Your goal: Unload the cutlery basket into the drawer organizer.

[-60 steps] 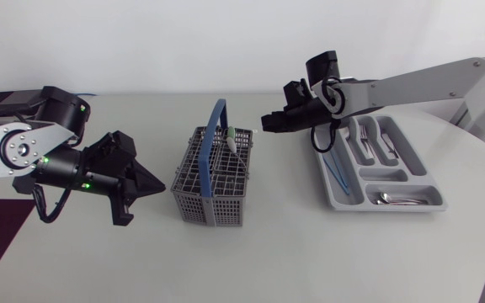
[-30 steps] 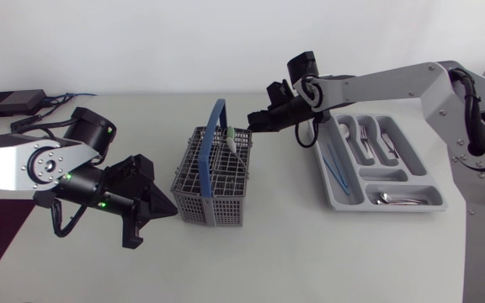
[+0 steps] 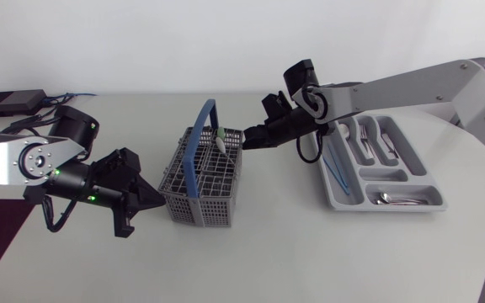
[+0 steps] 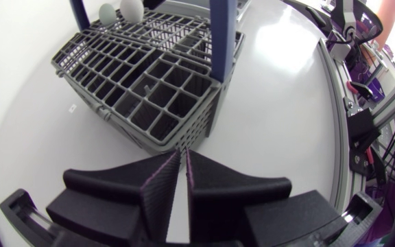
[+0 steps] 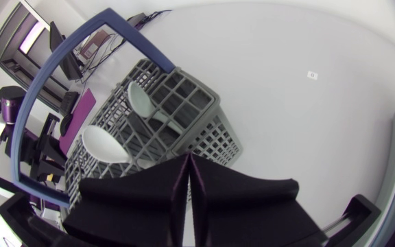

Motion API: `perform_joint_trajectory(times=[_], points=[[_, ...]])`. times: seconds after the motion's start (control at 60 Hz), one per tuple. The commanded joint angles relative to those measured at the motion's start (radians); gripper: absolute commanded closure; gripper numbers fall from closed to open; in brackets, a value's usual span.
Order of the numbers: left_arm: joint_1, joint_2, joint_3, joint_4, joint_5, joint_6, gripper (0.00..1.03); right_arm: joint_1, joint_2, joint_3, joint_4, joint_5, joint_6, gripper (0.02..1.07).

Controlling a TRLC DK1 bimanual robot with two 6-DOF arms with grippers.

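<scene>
Broadly, the white table (image 3: 251,261) carries everything. The left arm (image 3: 23,160) comes in low from the left edge. The right arm (image 3: 394,84) reaches in from the right edge, over the drawer organizer (image 3: 330,192) lying toward that edge. The cutlery basket (image 3: 199,206), grey with a blue handle (image 3: 194,143), stands mid-table. The left gripper (image 3: 154,200), fingers pressed together on nothing, points at the basket's wall facing the left edge, just beside it. The right gripper (image 3: 251,141), likewise closed and empty, hangs at the basket's far rim. Two pale spoons (image 5: 105,145) stand in the basket's far corner. A blue utensil (image 3: 335,168) lies in the organizer's long compartment.
</scene>
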Motion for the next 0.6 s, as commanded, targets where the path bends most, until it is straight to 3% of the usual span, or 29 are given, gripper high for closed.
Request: perform_joint_trajectory(times=[0.0, 0.183, 0.583], points=[[0.042, -0.021, -0.015, 0.009, 0.016, 0.037, 0.77, 0.010, -0.051, -0.047, 0.012, 0.001, -0.006, 1.01], [0.054, -0.087, -0.051, -0.002, 0.030, 0.046, 0.77, -0.014, -0.039, 0.005, 0.014, 0.035, 0.004, 1.01], [0.033, -0.162, -0.086, -0.048, 0.036, 0.050, 0.77, -0.011, 0.179, 0.275, 0.008, 0.081, 0.064, 1.01]])
